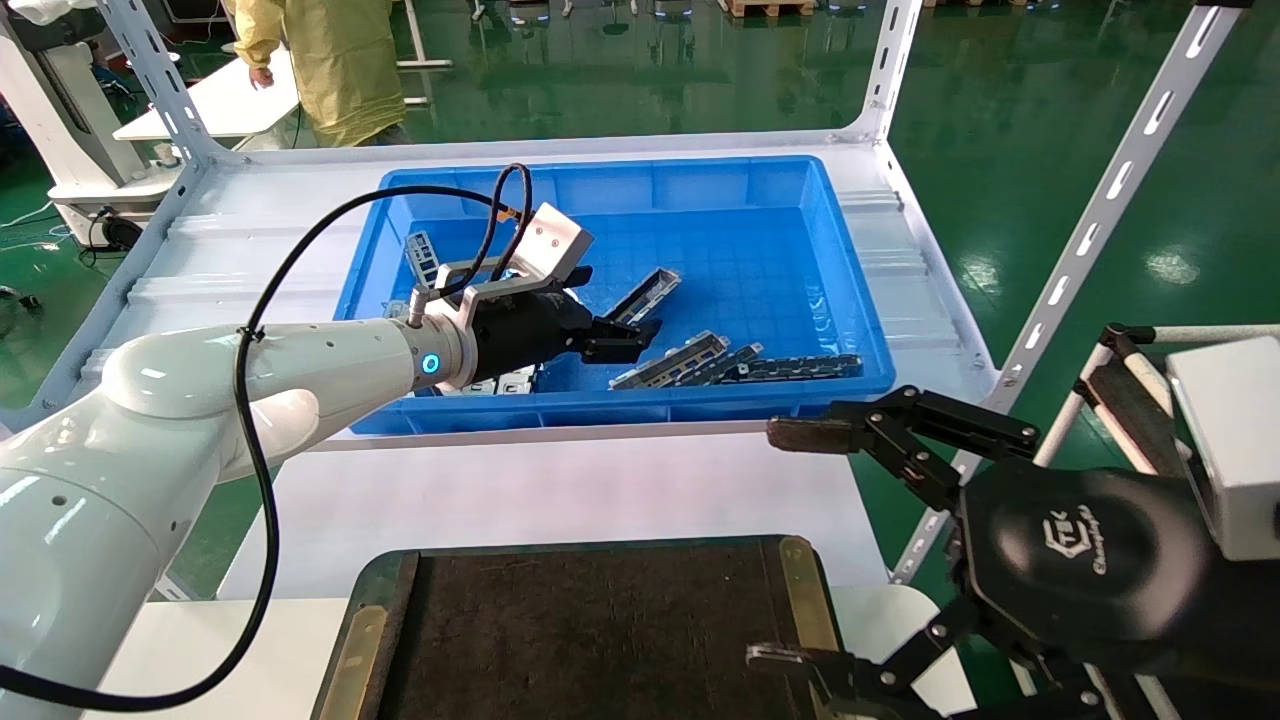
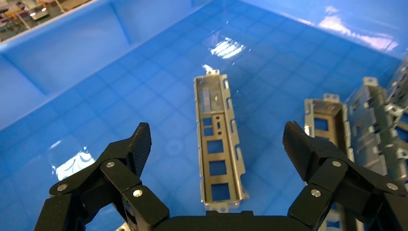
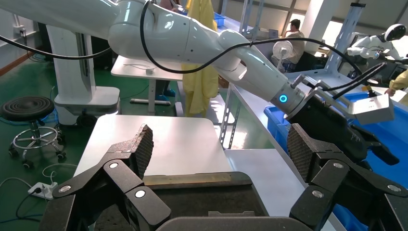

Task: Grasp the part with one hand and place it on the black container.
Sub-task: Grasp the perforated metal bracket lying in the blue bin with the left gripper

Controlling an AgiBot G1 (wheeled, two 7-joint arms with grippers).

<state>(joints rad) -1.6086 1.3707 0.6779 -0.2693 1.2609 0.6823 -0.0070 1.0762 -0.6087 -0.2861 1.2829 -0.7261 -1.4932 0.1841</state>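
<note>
1. Left gripper [image 1: 640, 338] first, since that's your working one: it's reaching out over the blue bin [image 1: 620, 190] on a glossy white arm [image 1: 250, 370], with a glowing blue ring at the wrist and a grey camera box on top. A black cable [image 1: 262, 440] loops along the arm up to that box.
2. Check your left wrist view: the fingers [image 2: 137, 144] are spread wide with nothing between them, and the part [image 2: 218, 139] lies flat on the bin floor right in the gap between the two pads. It's untouched. You can see its row of rectangular cut-outs running along its length.
3. More grey brackets [image 1: 670, 362] are scattered across the bin floor just to the right of the gripper, a few of them overlapping each other, and one more leans against the bin's back-left corner.
4. Black container [image 1: 590, 630] sits at the near edge of the table, well apart from the bin, with dull brass strips down both sides. Nothing is resting on it.
5. Right gripper [image 1: 790, 545] is held high on your right, beside the container's right edge, fingers splayed wide and holding nothing. There's a white logo on its body, but I can't read the lettering properly.
6. Somebody in a yellow coat [image 1: 330, 60] is standing behind the table at far left.
</note>
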